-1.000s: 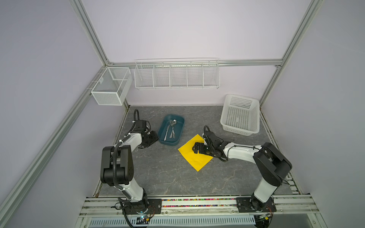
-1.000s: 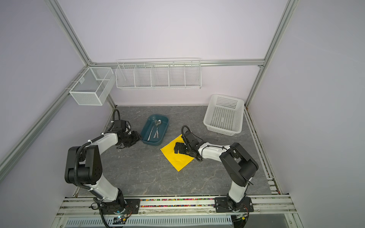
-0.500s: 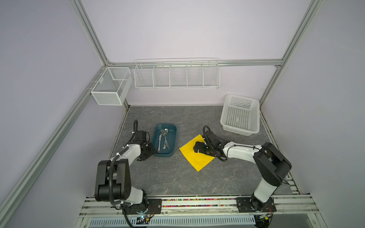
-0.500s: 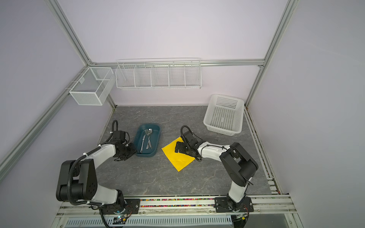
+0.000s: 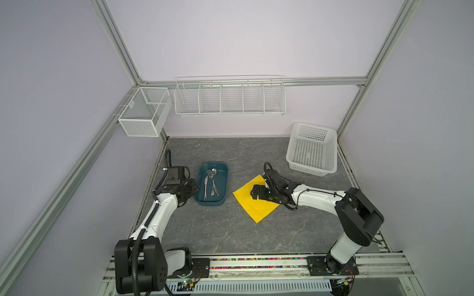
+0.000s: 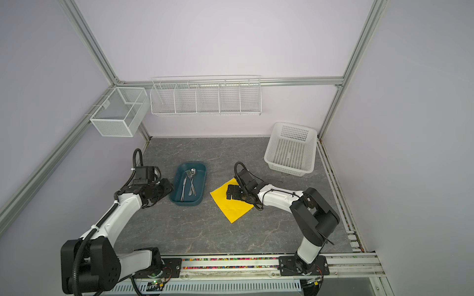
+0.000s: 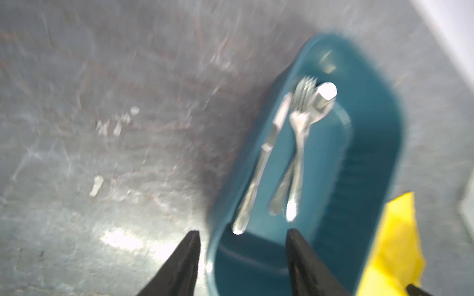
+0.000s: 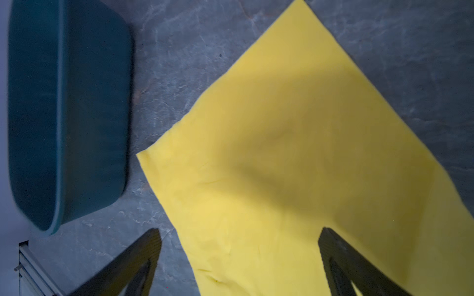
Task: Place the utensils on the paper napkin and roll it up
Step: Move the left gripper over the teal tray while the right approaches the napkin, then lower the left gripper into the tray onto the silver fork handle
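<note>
Left wrist view: left fingers (image 7: 179, 266) apart, astride teal tub (image 7: 372, 153) end wall.

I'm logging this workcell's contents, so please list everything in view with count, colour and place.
table: 1, grey marbled, under everything
napkin: 1, yellow, flat on the table
tub: 1, teal, on the table left of the napkin
cutlery: 3 (fork, knife, spoon), silver, in the tub
basket: 1, white, table's back right corner
wire rack: 1, white, on the back wall
mesh box: 1, white, on the left frame rail
left gripper: 1, black, open, astride the tub's near end
right gripper: 1, black, open, over the napkin
</note>
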Robot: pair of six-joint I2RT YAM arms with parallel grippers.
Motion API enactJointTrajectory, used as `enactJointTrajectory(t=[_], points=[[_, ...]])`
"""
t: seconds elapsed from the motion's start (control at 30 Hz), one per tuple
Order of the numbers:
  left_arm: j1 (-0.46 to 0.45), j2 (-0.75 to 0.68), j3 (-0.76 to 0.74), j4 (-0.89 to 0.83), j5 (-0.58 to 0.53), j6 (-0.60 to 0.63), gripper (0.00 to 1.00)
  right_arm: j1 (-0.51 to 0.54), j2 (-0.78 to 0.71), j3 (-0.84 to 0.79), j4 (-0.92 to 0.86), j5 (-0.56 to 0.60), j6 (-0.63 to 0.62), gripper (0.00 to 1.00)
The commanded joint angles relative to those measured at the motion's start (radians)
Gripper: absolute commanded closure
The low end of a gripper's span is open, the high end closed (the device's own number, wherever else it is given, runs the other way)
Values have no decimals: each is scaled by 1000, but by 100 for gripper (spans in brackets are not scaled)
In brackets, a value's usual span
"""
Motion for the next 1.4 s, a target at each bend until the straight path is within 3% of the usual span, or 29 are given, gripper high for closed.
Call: enactJointTrajectory(t=[0.0, 0.17, 0.27, 0.37, 0.6, 0.9, 1.0, 1.1, 1.37], points=[[-2, -27, 46, -17, 63, 18, 52, 8, -109, 5, -15, 63, -84, 1], [-48, 24, 76, 26, 94, 41, 61, 12, -235, -65, -20, 270, -119, 5], [-105, 105, 139, -6, 45, 60, 67, 8, -285, -71, -45, 326, -133, 11], [-163, 208, 210, -66, -34, 66, 70, -1, -261, -14, -113, 268, -159, 11], [-220, 380, 348, -151, -23, 113, 69, 4, -232, -11, -98, 114, -153, 10], [-222, 599, 529, -292, -54, 162, 71, 5, -238, -54, -84, 78, -110, 9], [-222, 653, 560, -283, -48, 167, 78, 5, -233, -51, -91, 77, -114, 9], [-222, 714, 616, -306, -38, 164, 78, 5, -224, -38, -92, 55, -140, 10], [-222, 811, 651, -311, -47, 134, 79, 6, -197, 9, -134, 48, -176, 9]])
